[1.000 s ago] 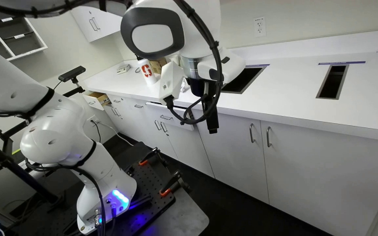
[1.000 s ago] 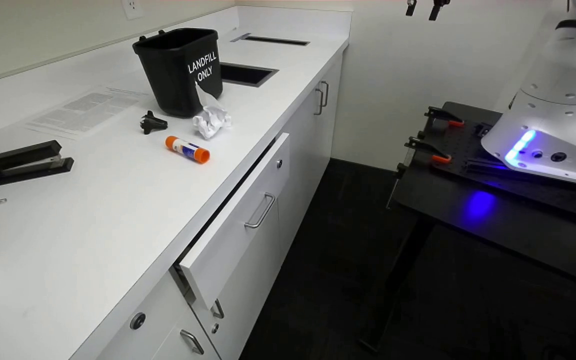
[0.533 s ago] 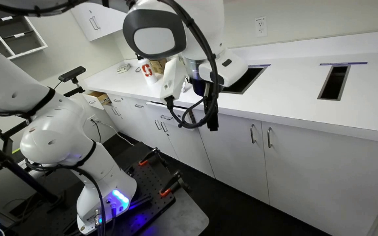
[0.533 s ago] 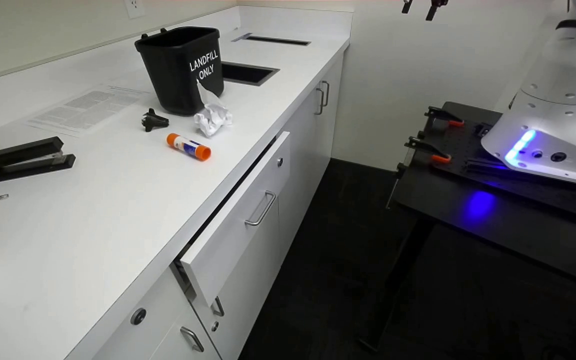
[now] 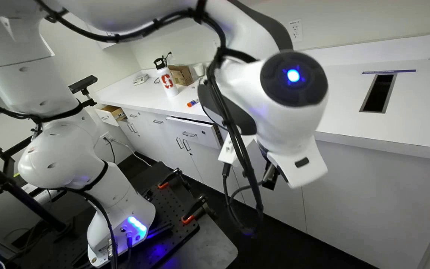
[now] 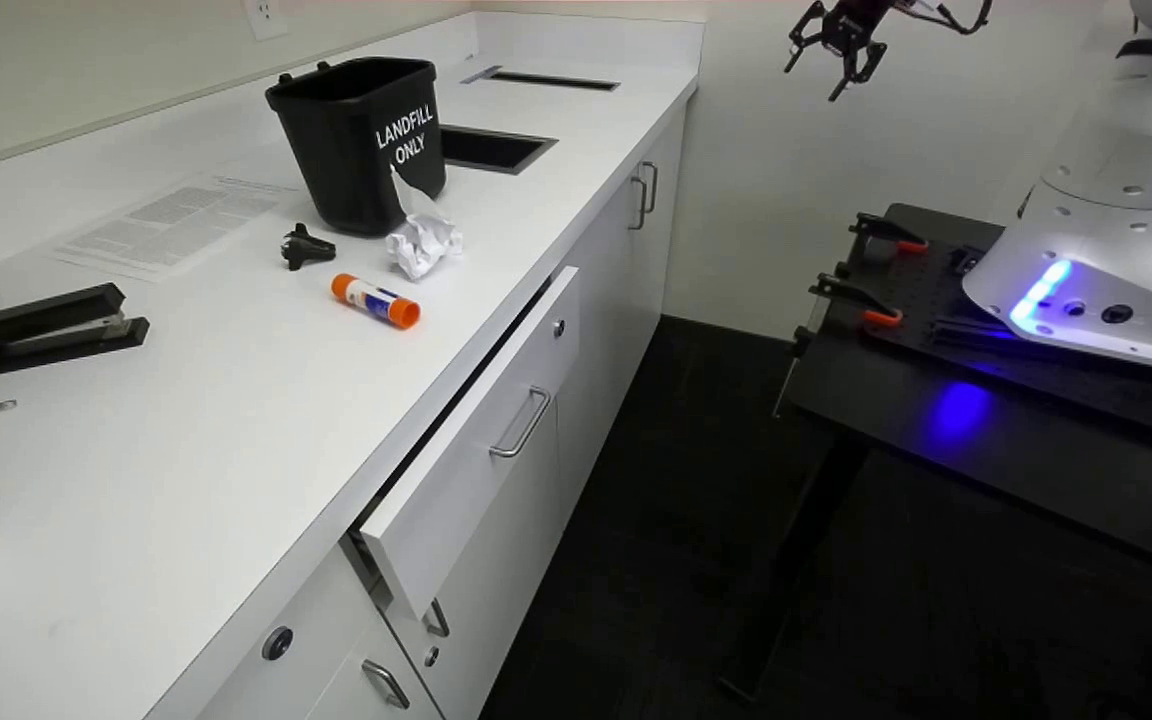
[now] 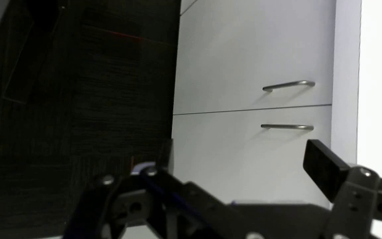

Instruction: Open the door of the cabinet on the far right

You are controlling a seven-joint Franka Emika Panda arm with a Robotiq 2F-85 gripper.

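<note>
Wrist view: the Robotiq gripper [image 7: 239,154] stands wide, nothing between its fingers [image 7: 323,167]. The right-hand cabinet door [image 7: 227,166], judged the lower of the pair here, is closed; its metal bar handle [image 7: 287,126] runs roughly along the finger spread. Roll the gripper until its fingers can straddle the bar before gripping. In an exterior view, the Panda wrist [image 5: 286,117] hides that handle; align by wrist view. In an exterior view, the door lies beside the end wall [image 6: 771,200]; pull along its likely hinge arc.

Arm [image 5: 62,145] is glossy white, rounded; dark grey cap [image 5: 276,83] glows blue at centre. Black cable [image 5: 233,130] runs strapped along arm. Gripper [image 7: 242,157] black, screws [image 7: 365,171] silvery.
</note>
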